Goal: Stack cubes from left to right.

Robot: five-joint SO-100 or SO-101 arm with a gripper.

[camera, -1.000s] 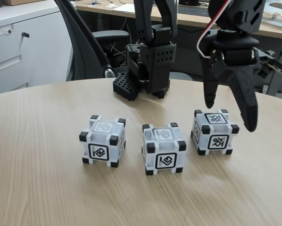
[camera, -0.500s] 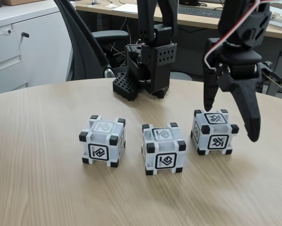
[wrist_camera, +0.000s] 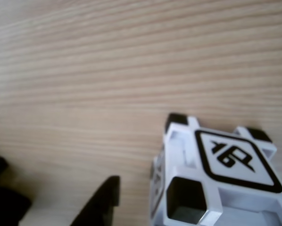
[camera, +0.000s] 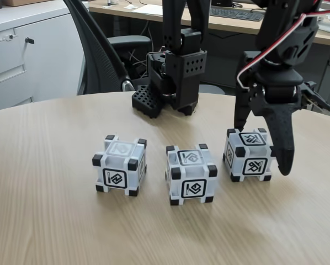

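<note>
Your gripper dropped lower within the last second, spread wide and empty, straddling the right cube; contact looked unlikely, so closing seemed next.

Office: mesh desk chair, white drawer cabinet, keyboard on back desk, round wood table.

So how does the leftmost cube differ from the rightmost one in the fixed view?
The leftmost cube stands free, while the rightmost cube sits between the open pincer fingers. Their front symbols differ. The leftmost is turned slightly to show its right side; the rightmost shows its left. Both are white with black corners, resting on the table.
</note>
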